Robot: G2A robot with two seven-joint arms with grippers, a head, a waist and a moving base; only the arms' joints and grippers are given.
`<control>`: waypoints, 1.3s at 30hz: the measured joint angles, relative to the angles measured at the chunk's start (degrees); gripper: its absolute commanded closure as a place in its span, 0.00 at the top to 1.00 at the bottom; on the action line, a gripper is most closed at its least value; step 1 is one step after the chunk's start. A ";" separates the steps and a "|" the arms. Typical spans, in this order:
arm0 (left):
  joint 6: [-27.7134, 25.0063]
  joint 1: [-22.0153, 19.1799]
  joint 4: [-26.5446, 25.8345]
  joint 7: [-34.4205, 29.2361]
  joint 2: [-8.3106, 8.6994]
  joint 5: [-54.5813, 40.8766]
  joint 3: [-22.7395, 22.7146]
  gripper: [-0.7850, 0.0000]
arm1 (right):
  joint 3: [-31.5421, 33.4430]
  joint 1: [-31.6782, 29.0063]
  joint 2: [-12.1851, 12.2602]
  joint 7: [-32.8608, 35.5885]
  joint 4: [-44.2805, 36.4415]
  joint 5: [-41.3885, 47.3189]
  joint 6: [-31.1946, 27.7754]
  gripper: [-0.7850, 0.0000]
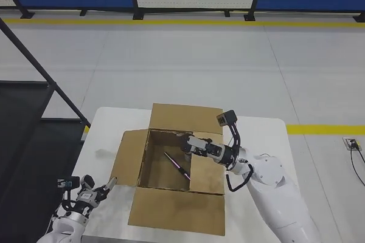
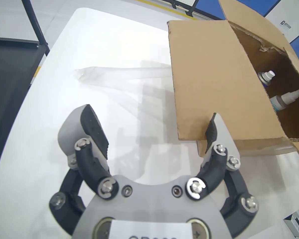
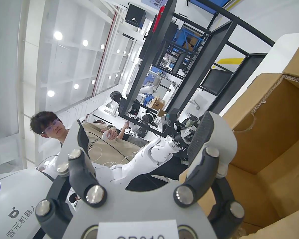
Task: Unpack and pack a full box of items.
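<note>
An open cardboard box (image 1: 170,209) stands mid-table with its flaps spread out. A thin purple stick-like item (image 1: 177,165) lies on its floor. Through the opening I see a spray can (image 2: 266,75) and a white-capped bottle (image 2: 286,97) standing near one inner wall. My right gripper (image 1: 190,145) hovers over the box's right side, tilted sideways; its own camera has it (image 3: 139,135) open and holding nothing, with the box wall (image 3: 276,125) beside it. My left gripper (image 2: 153,130) is open and empty, low over the table's near left corner (image 1: 100,191), just outside the left flap (image 2: 209,75).
A clear plastic wrapper (image 2: 114,73) lies on the white table (image 2: 64,100) left of the box. A black metal frame (image 1: 36,73) and a dark panel stand off the table's left edge. Bare tabletop lies between the left gripper and the wrapper.
</note>
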 measured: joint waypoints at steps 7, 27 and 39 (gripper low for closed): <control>-1.71 2.27 -5.55 2.06 0.13 -0.84 -3.29 1.00 | 0.94 -0.43 0.54 -0.94 -1.24 -1.28 2.32 1.00; -10.57 4.58 -32.61 -8.61 0.71 -3.61 -3.87 1.00 | 12.40 -12.67 3.74 -2.12 -11.39 -1.42 0.74 1.00; -8.63 -13.83 -21.20 -27.44 -0.16 -11.68 16.38 1.00 | 20.61 -26.46 5.17 -8.46 -20.79 -3.79 0.97 1.00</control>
